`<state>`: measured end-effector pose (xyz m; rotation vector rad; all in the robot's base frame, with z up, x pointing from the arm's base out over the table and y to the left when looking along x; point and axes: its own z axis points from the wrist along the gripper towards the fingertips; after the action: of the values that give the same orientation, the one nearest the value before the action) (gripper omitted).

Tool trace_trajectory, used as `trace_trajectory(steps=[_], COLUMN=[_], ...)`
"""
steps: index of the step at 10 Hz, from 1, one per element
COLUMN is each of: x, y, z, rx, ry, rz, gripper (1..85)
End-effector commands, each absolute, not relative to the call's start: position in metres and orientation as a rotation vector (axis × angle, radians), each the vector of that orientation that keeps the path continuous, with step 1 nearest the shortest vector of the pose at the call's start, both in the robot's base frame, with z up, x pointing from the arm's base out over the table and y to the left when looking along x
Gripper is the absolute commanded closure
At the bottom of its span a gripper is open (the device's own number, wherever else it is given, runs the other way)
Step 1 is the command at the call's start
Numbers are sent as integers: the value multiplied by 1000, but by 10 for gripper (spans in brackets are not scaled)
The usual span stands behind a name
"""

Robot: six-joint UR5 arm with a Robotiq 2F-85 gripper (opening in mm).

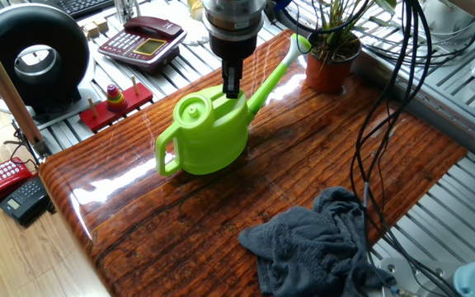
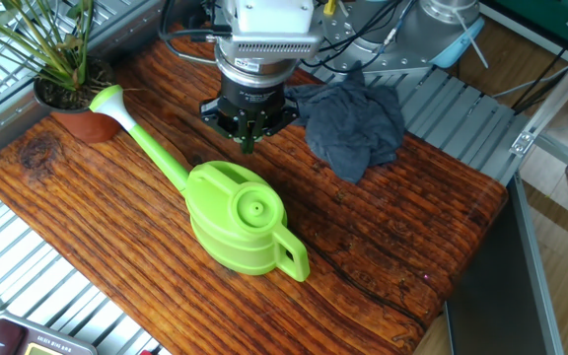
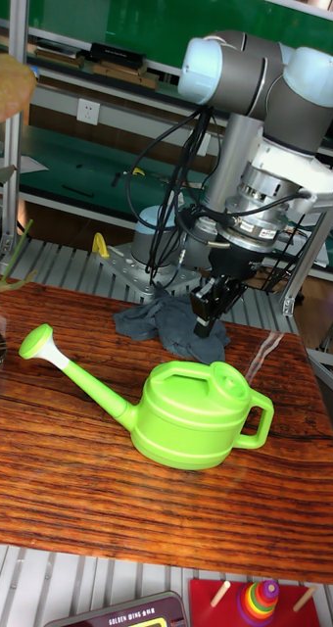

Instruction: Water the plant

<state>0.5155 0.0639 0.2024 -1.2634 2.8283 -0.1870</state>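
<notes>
The green watering can [image 1: 209, 132] [image 2: 240, 222] [image 3: 191, 416] stands upright on the wooden table [image 1: 303, 165]. Its long spout ends in a rose [image 1: 302, 43] [image 2: 106, 99] right next to the plant [image 1: 330, 66] [image 2: 67, 104], which has thin green leaves in a terracotta pot at the table's corner. In the tall view only a few leaves [image 3: 2, 284] show at the left edge. My gripper [image 1: 232, 91] [image 2: 248, 141] [image 3: 208, 318] points down, shut and holding nothing. It hangs just above the can's top, on the side toward the spout.
A crumpled grey cloth [image 1: 320, 247] [image 2: 353, 123] [image 3: 166, 323] lies on the table beyond the can. Black cables [image 1: 386, 124] hang over the table near the plant. A red phone [image 1: 143, 40], a ring-stacking toy [image 1: 115, 99] and a black round device [image 1: 31, 58] sit off the table's edge.
</notes>
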Motion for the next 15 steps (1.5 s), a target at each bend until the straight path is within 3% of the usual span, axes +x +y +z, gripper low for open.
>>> trace_trajectory(steps=[1,7,12,15], x=[516,535,526,529], y=[35,59,85,100], z=[208,207,215,228], rx=[-1447,-1565,-1553,-1564], ry=[2786,2616,2702,2724], rz=[-350,-273,-189,-230], gripper=[740,743,657,657])
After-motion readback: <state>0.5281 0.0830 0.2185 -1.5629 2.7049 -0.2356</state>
